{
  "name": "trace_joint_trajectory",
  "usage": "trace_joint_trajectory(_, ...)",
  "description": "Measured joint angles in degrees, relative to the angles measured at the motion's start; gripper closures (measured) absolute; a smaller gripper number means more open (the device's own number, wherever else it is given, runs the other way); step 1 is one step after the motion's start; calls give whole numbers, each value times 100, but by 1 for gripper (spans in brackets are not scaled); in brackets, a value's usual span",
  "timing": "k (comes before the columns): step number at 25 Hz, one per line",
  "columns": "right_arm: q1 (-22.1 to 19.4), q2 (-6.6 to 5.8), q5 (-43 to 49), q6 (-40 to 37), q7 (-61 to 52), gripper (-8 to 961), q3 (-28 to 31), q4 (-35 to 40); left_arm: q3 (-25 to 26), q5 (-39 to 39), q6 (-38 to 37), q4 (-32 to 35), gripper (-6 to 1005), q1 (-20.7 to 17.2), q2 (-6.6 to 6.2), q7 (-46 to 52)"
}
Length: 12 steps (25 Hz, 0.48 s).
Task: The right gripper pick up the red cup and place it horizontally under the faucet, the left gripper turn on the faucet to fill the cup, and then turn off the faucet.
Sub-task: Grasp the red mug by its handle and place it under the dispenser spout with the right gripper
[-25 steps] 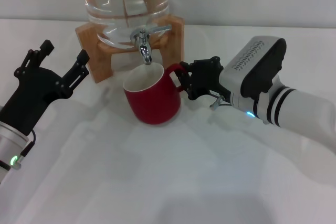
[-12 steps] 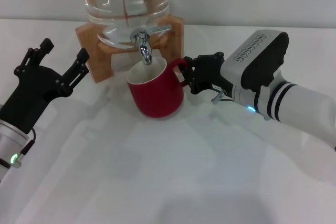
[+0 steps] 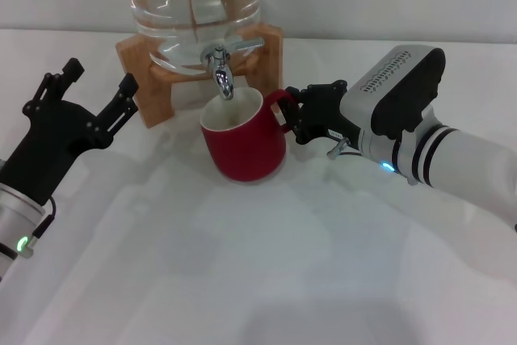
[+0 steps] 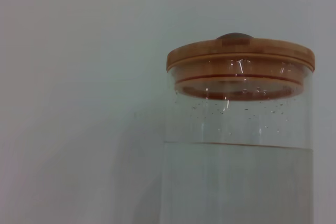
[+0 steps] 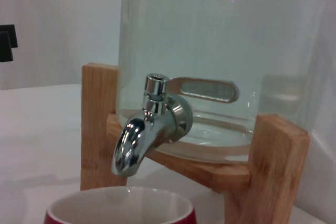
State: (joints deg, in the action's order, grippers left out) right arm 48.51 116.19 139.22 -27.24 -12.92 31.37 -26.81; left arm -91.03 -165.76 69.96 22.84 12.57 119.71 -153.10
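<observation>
1. Already, in the head view, the right gripper [image 3: 292, 121] grips the handle of the cup [image 3: 243, 141], tilted under the faucet [image 3: 220, 69]; the left gripper [image 3: 90, 93], spread wide, waits beside the stand [image 3: 144, 90].
2. Left wrist: only the jar [image 4: 239, 145] and lid [image 4: 240, 57]; no flow visible.
3. Right wrist: the lever [image 5: 202, 88] is untouched; filling remains.

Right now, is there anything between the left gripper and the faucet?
Yes. In the head view, the left post of the wooden stand lies between the left gripper and the faucet.
</observation>
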Motion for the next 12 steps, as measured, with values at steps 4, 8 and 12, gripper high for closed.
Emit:
trace_joint_trajectory(4,0,0,-3,7,0,795,-12,1,-2,0,0,-12,125,0,5,0)
trace_joint_trajectory(8,0,0,-6,36,-1,763,-2,-16,-3,0,0,-20,125,0,8,0)
trace_joint_trajectory(12,0,0,-5,122,-6,731,20,-77,3,0,0,-61,124,12,9,0)
